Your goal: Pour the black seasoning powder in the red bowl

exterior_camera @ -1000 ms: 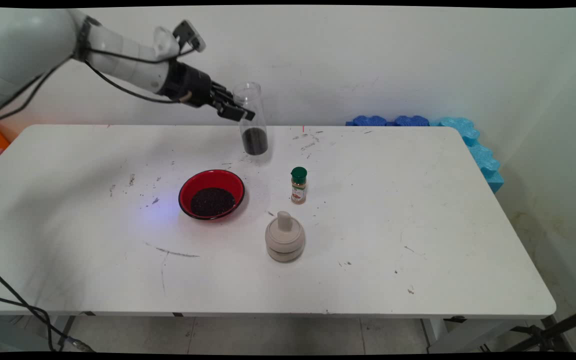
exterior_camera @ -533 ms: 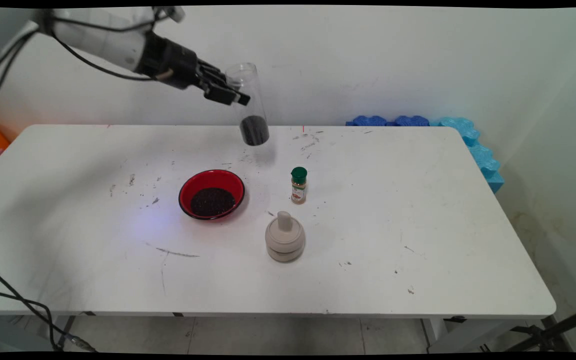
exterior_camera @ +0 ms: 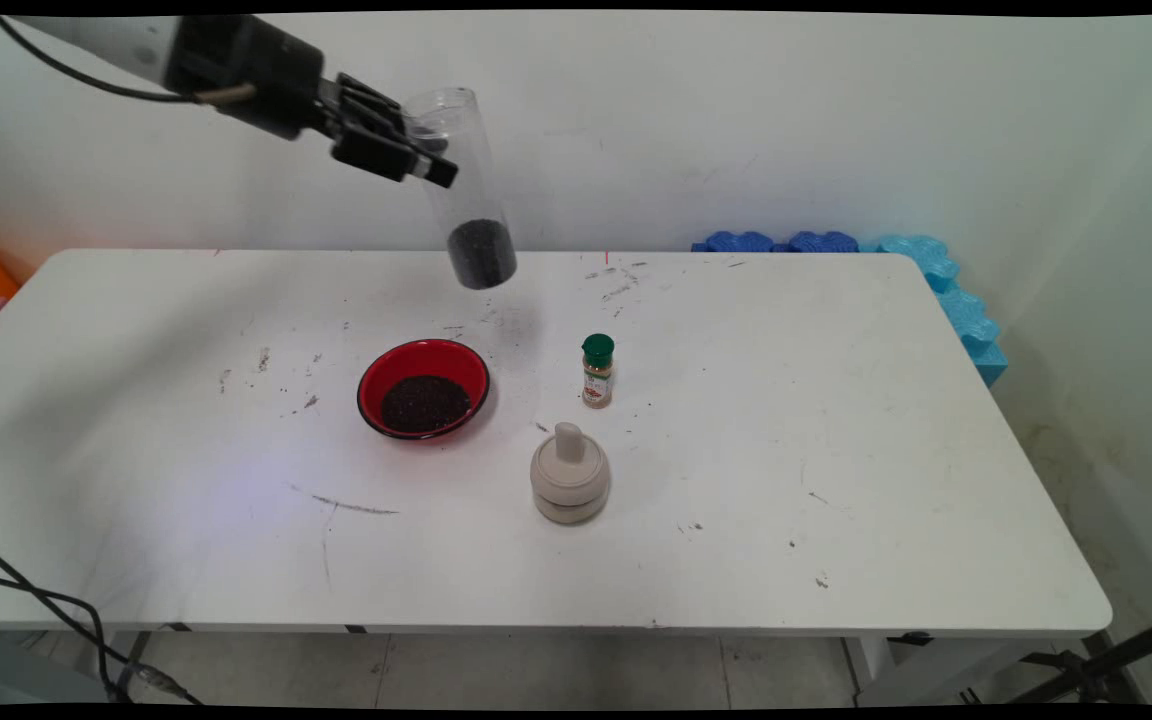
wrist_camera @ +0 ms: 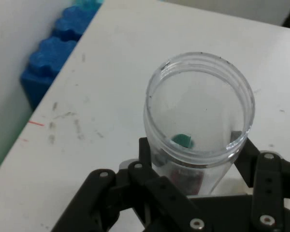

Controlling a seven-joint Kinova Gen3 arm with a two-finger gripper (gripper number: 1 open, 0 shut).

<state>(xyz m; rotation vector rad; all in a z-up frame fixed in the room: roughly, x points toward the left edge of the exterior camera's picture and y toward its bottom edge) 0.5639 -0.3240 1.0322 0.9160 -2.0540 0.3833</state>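
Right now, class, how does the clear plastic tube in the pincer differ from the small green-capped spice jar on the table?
The clear plastic tube hangs tilted in the air, clamped near its open mouth by the black pincer; the small green-capped spice jar stands upright on the white table. The tube is taller, uncapped and holds dark grains at its bottom; the jar is capped and holds brownish powder. Both are see-through, partly filled containers.

- We see even, bright, diffuse light, with soft shadows on the table (exterior_camera: pixel 736 450) towards nine o'clock.
- Our hand view stays fairly sharp; the near linkage softens slightly.
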